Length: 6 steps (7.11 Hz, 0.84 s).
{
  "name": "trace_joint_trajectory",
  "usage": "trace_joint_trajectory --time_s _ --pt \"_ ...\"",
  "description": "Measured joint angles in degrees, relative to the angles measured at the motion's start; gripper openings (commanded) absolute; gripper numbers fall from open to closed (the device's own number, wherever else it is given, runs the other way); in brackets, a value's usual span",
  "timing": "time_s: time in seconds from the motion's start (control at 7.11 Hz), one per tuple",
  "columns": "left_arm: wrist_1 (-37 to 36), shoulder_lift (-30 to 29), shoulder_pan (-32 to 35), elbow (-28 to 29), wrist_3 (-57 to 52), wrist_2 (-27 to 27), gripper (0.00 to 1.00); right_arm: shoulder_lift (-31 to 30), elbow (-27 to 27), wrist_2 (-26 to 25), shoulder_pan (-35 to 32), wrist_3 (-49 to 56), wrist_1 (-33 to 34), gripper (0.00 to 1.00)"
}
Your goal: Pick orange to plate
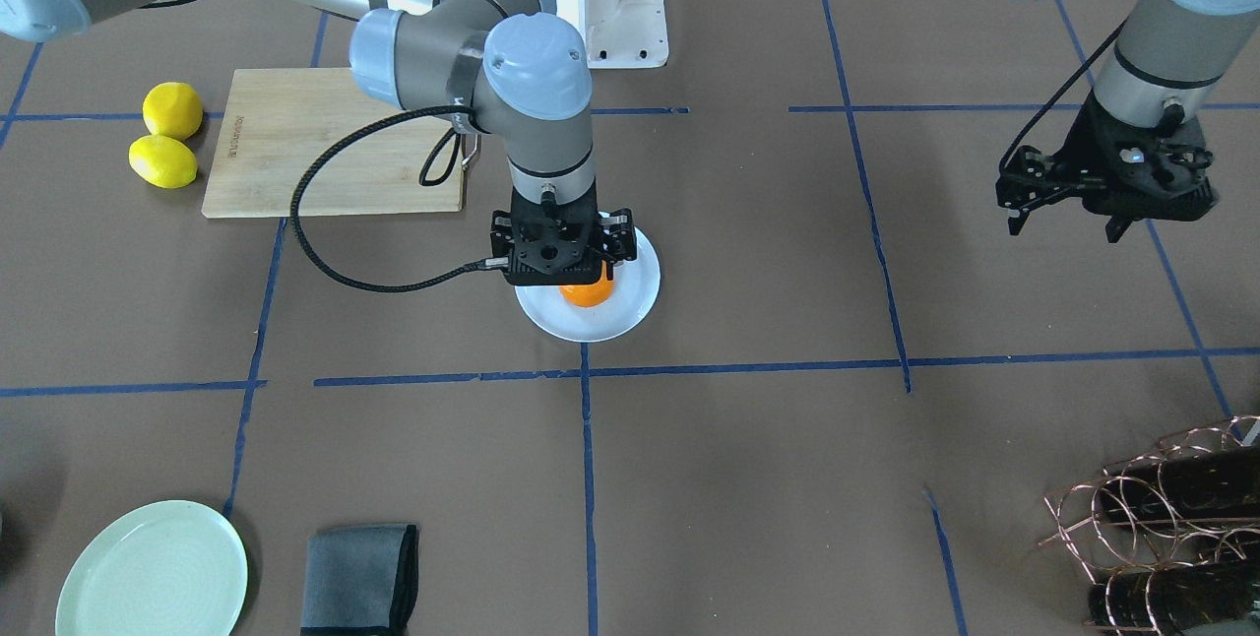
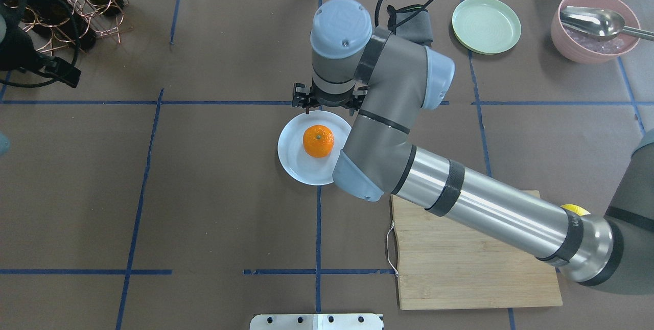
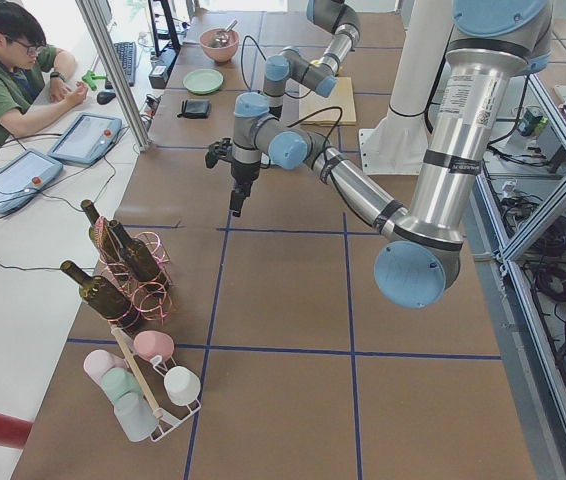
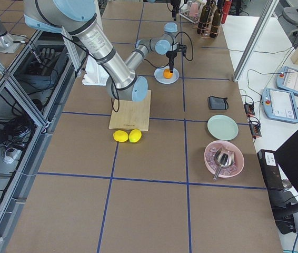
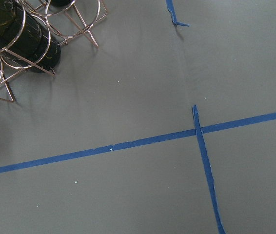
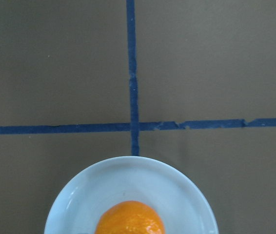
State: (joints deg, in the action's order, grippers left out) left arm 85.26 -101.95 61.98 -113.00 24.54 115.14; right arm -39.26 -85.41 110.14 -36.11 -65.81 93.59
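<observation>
The orange [image 1: 588, 294] [image 2: 318, 141] rests in the middle of the small pale plate [image 1: 635, 306] [image 2: 295, 162], free of any grip. My right gripper [image 1: 559, 267] [image 2: 329, 110] hangs open above the plate's far side, lifted clear of the fruit, with nothing between its fingers. Its wrist view looks down on the orange [image 6: 129, 220] and plate [image 6: 182, 195] at the bottom edge. My left gripper [image 1: 1065, 227] hovers open and empty far off over bare table, near the wine rack.
Two yellow lemons [image 1: 165, 136] lie beside a wooden cutting board [image 1: 325, 144]. A larger pale green plate [image 1: 153, 572] and a folded grey cloth [image 1: 359, 577] sit at the operators' edge. A copper wine rack [image 1: 1162, 528] and a pink bowl [image 2: 595, 26] with a spoon occupy the far corners.
</observation>
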Motion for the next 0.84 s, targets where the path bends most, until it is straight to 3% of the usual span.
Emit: trace_joint_trajectory --time_s 0.42,0.84 --pt "0.0 5.0 12.3 2.6 -18.8 8.1 1.0 -12.2 -16.7 6.9 -9.2 14.2 9.3 1.0" --pt "0.4 9.2 23.7 11.1 -33.1 15.9 1.0 -26.7 -22.8 14.4 -22.1 36.7 9.9 1.0"
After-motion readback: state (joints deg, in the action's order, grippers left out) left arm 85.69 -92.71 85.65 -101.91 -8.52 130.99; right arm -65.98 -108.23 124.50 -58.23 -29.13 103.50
